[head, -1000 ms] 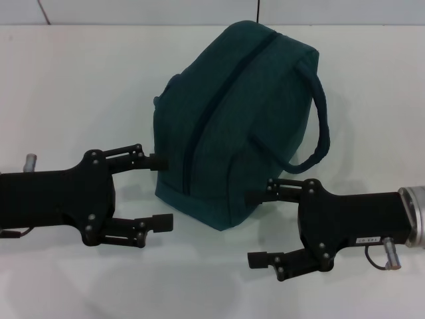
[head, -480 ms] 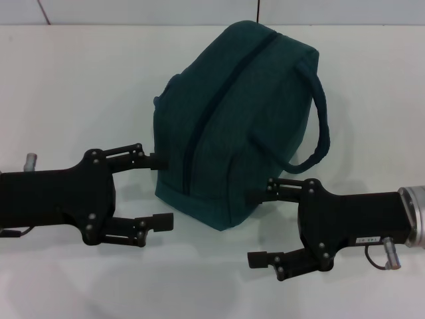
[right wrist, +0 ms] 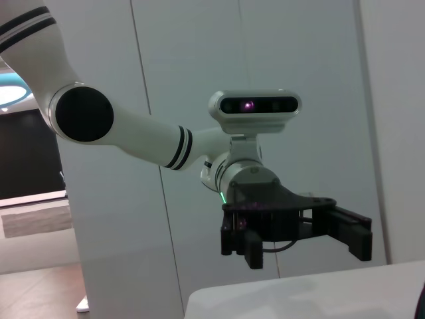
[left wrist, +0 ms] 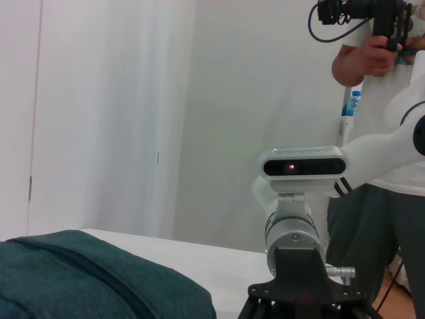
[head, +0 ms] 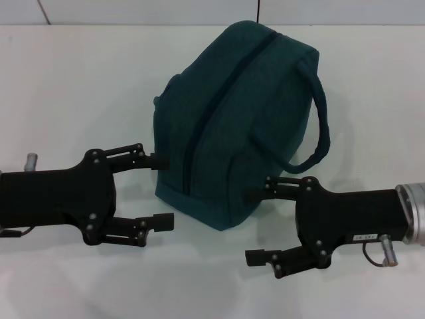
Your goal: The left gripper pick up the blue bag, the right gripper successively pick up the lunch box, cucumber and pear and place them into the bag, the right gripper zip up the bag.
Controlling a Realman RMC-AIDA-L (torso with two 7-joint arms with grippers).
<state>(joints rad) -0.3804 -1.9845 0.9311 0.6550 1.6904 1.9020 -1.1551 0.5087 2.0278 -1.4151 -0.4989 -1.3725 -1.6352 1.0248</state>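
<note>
The blue bag [head: 232, 119] stands on the white table [head: 73, 80] in the head view. Its zipper [head: 214, 106] runs along the top and looks shut, and one looped handle [head: 323, 123] hangs on its right side. My left gripper [head: 159, 191] is open at the bag's near left corner, its upper fingertip close to the fabric. At the bag's near right corner my right gripper [head: 254, 226] is also open and holds nothing. A corner of the bag [left wrist: 86, 282] shows in the left wrist view. The lunch box, cucumber and pear are out of view.
The right wrist view shows my left gripper [right wrist: 303, 244] open, with a table edge [right wrist: 279, 292] below it. In the left wrist view my right arm's wrist camera [left wrist: 302, 166] faces me. A person [left wrist: 385, 133] stands behind it holding a camera.
My right gripper has shifted very slightly to the left. The bag and the left gripper have not moved.
</note>
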